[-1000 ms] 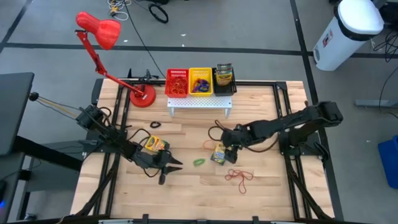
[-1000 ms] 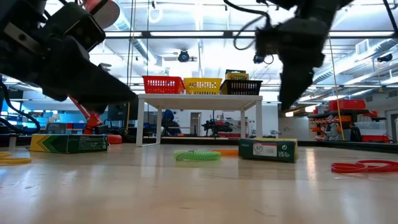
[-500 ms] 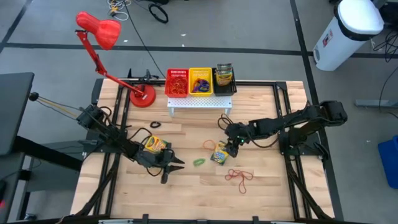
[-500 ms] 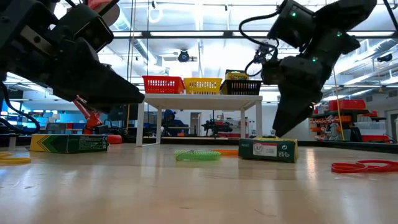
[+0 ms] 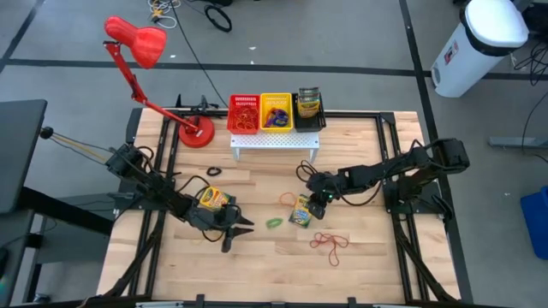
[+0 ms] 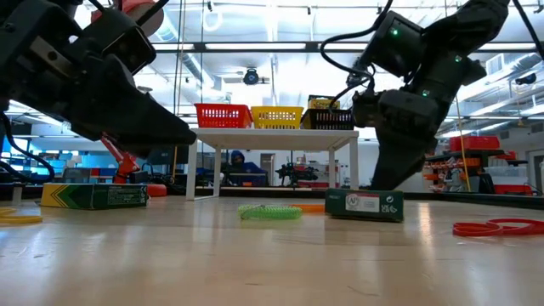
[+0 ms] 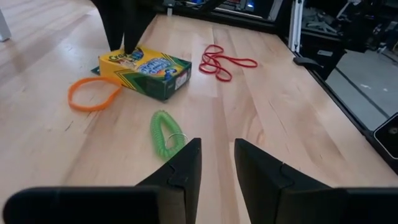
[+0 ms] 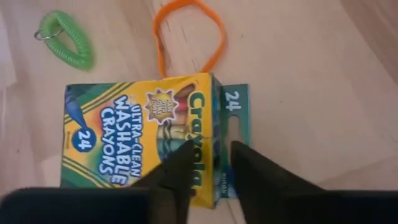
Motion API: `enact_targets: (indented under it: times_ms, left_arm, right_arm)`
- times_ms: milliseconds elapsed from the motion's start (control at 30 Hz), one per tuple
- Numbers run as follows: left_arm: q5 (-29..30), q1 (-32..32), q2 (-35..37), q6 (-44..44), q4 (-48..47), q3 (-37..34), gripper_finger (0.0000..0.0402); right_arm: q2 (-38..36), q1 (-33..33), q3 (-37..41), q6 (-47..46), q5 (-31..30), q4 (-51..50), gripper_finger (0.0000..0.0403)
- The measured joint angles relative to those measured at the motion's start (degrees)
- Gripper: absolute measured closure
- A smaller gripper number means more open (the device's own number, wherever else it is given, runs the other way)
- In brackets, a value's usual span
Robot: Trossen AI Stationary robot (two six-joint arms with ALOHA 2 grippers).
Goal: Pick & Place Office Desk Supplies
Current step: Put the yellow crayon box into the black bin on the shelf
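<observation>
Under right gripper (image 8: 208,163), crayon box (image 8: 143,135), touching

Setting: robotics lab or workshop hall. Evidence: wooden table (image 5: 257,257) on grey taped floor, frame centre; ceiling strip lights (image 6: 272,47) at top; orange shelving (image 6: 463,166) at right, low view.

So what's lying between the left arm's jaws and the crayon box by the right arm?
A green coil key ring lies on bare wood between the left gripper and the crayon box, clearest in the left wrist view.
</observation>
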State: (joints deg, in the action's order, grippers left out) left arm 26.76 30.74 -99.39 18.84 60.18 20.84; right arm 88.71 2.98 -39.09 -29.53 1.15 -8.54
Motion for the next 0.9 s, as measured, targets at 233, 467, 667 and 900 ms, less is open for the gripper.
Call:
enact_targets:
  times_ms: [233,467,667,900]
  left_arm:
    - [-1.33,0.0,0.0,0.07,-0.06,0.0,0.0299]
    - [-0.15,-0.47,0.0,-2.27,-0.04,0.0,0.0299]
    - [1.73,-3.72,0.0,-4.32,0.03,0.0,0.0299]
    - [-0.57,-10.46,0.0,-7.27,0.14,0.0,0.0299]
  right_arm:
    - [0.0,0.0,0.0,2.36,1.8,0.09,0.0393]
    - [-2.04,0.07,-0.63,5.53,1.78,-1.38,0.0397]
    - [-5.49,2.59,-6.32,11.04,-5.93,-8.79,0.0399]
    - [-6.21,8.06,-18.16,19.31,-22.55,-22.25,0.0401]
